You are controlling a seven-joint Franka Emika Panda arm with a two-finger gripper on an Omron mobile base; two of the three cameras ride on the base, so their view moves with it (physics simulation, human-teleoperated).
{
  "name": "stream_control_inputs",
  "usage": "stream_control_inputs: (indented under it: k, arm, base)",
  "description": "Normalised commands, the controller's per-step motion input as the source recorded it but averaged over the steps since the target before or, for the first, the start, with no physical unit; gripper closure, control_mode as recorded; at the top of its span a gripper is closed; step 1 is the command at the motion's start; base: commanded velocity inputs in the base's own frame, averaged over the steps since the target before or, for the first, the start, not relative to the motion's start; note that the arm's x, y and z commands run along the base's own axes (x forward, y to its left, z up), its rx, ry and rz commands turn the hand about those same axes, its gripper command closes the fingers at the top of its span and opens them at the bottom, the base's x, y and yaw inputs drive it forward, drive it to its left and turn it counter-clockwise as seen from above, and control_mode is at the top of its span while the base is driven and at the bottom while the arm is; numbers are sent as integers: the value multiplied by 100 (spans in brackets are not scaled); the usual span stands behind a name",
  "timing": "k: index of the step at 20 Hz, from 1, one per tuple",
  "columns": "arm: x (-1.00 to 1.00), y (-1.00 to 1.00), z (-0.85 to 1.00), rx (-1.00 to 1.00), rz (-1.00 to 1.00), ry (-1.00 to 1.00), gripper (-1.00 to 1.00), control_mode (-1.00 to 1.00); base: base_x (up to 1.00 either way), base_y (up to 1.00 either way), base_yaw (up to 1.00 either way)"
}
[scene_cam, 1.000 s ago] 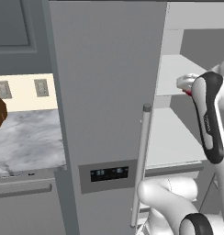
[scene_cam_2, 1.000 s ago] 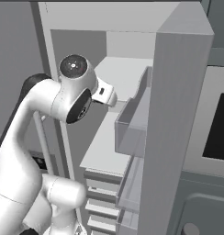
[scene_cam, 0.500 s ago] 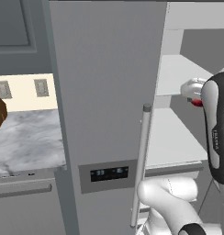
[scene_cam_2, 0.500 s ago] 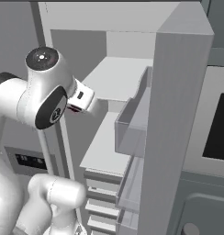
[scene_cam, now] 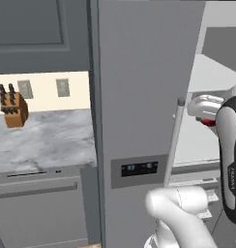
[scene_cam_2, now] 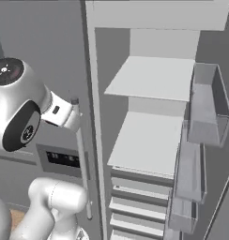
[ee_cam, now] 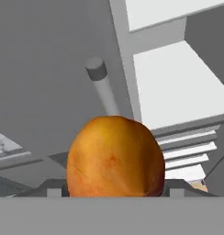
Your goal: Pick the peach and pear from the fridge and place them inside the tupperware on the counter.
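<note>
Jaws clenched on the peach (ee_cam: 114,157), fruit held just outside the open fridge (scene_cam_2: 149,140) beside its slim silver handle (ee_cam: 103,87), marbled counter (scene_cam: 42,140) with knife block (scene_cam: 12,106) off left

Fingers (ee_cam: 54,190) clamped round peach (ee_cam: 114,157)

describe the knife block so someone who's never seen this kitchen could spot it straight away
Start at the tall grey fridge and look left along the marbled counter to the cream wall. The knife block stands there near the picture's left edge: a tilted orange-brown wooden block with dark handles sticking up, the one warm-coloured thing on the pale stone.
</note>
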Motion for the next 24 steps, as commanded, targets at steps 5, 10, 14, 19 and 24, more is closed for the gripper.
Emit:
stream_control_inputs:
  k: [5, 10, 14, 19, 24]
  arm:
    - [0, 0, 0, 0, 0, 0, 100, 100]
    - [0, 0, 0, 0, 0, 0, 100, 100]
    - [0, 0, 0, 0, 0, 0, 100, 100]
    - [0, 0, 0, 0, 0, 0, 100, 100]
    - [0, 0, 0, 0, 0, 0, 100, 100]
  base:
    - [-35, 100, 0]
    - [-14, 100, 0]
    - [0, 100, 0]
    - [0, 100, 7]
    - [0, 100, 8]
